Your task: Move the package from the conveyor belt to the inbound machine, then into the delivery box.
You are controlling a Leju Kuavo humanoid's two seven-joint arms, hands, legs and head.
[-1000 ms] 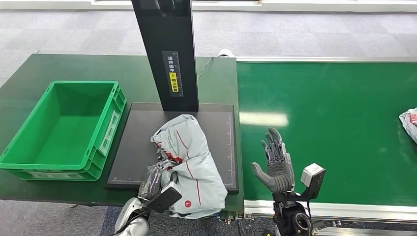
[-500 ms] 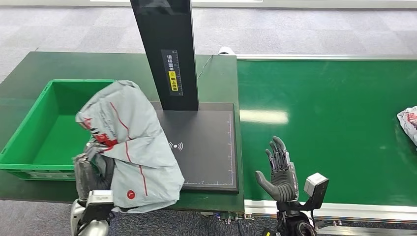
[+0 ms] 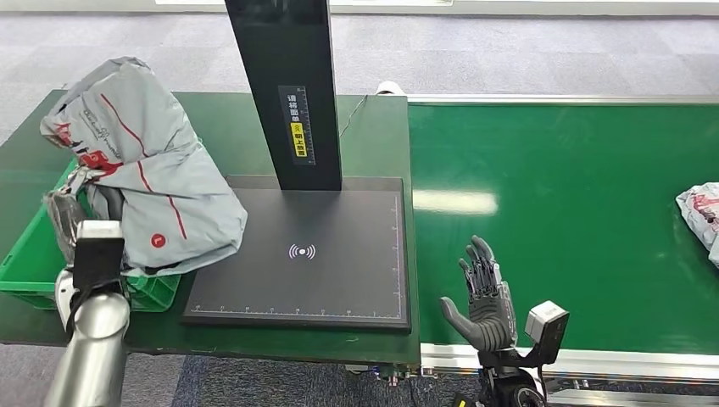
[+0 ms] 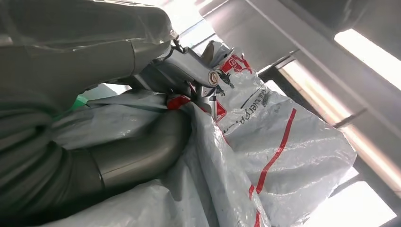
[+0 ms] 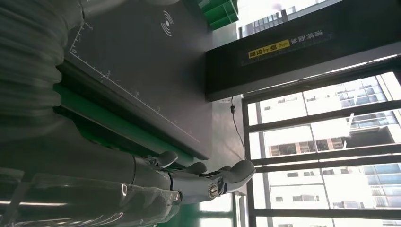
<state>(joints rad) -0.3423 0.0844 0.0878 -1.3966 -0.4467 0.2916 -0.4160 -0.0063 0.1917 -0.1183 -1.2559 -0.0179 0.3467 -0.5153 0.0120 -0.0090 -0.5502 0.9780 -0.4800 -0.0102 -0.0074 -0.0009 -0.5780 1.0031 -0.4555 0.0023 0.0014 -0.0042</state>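
Right now I see the package (image 3: 140, 178), a crinkled grey plastic mailer with thin red lines and red print, gripped in my left hand (image 3: 78, 222) and lifted above the delivery box (image 3: 34, 254); its slack lower end hangs past the box's near right corner and just over the left edge of the inbound machine (image 3: 339, 280). From the left wrist view the glossy film bunches around the fingers (image 4: 189, 75) clamped into its folds. The box is a green ribbed plastic crate, mostly hidden by the bag, so I cannot tell what lies inside. The machine is a flat matte black pad with a white wireless mark and ruler ticks along its edges, a black post (image 3: 284, 85) rising from its far side, and its top is bare. My right hand (image 3: 483, 292) holds nothing, fingers straight and apart, palm turned inward over the near edge of the conveyor belt (image 3: 576, 212), whose smooth green run lies open beside it. Another package (image 3: 702, 214) sits at the belt's far right edge, well apart. All of it rests on a dark green surface (image 3: 373, 136).
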